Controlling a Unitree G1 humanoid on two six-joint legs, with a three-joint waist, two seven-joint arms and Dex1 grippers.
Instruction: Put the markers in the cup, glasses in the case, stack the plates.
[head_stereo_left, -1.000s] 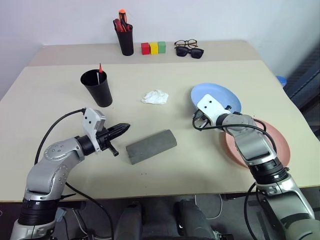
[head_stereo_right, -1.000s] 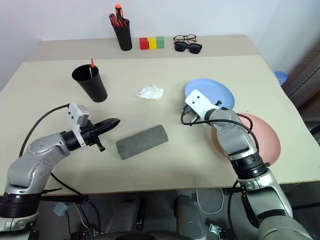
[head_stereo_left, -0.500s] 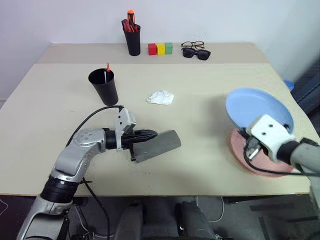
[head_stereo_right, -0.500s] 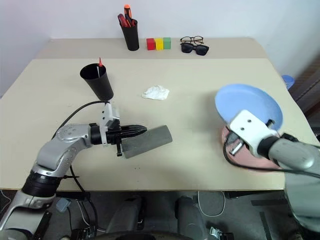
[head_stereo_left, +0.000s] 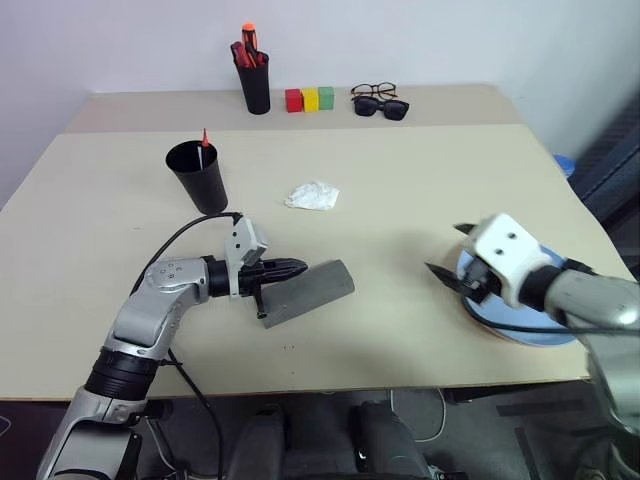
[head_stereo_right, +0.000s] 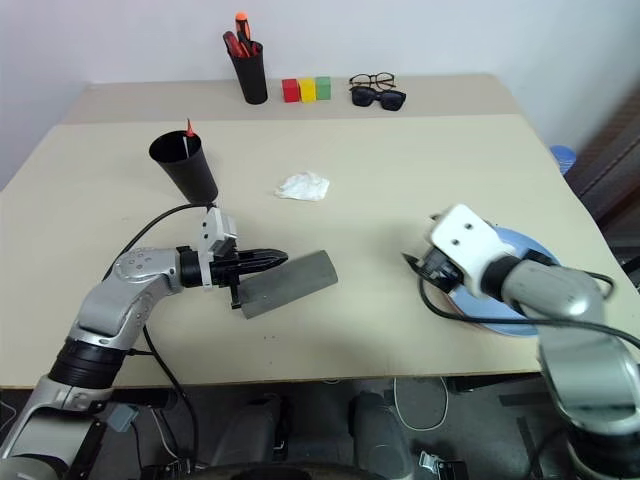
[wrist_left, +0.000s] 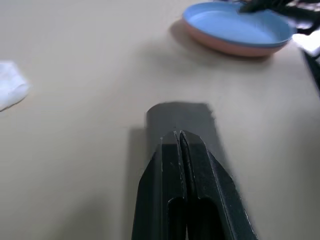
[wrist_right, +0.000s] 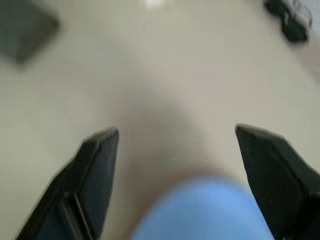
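The blue plate (head_stereo_left: 545, 325) now sits on top of the pink plate (wrist_left: 220, 47) at the right edge of the counter (head_stereo_left: 400, 190), so the stack looks done. The right claw (head_stereo_left: 452, 270) hangs just left of the plates with its two fingers spread wide and nothing between them. The left claw (head_stereo_left: 290, 267) is in the middle of the picture, pinched fully shut with nothing in it, and its tip is over the middle of the grey case (head_stereo_left: 308, 293); I cannot tell if it really touches. The case lies on its side with the lid down. The black cup (head_stereo_left: 196, 176) stands in the upper left, and a red marker tip (head_stereo_left: 203, 137) pokes out of it. The thin glasses (head_stereo_left: 372, 91) are far off at the top of the picture, touching the dark sunglasses (head_stereo_left: 381, 107) in front of them. I think the job now is to get the case open. A shut tip can push at the seam, but the case may slide away, so the other claw should hold it steady. When the glasses are fetched, the claw must take the thin wire pair at the back, not the thick dark pair.
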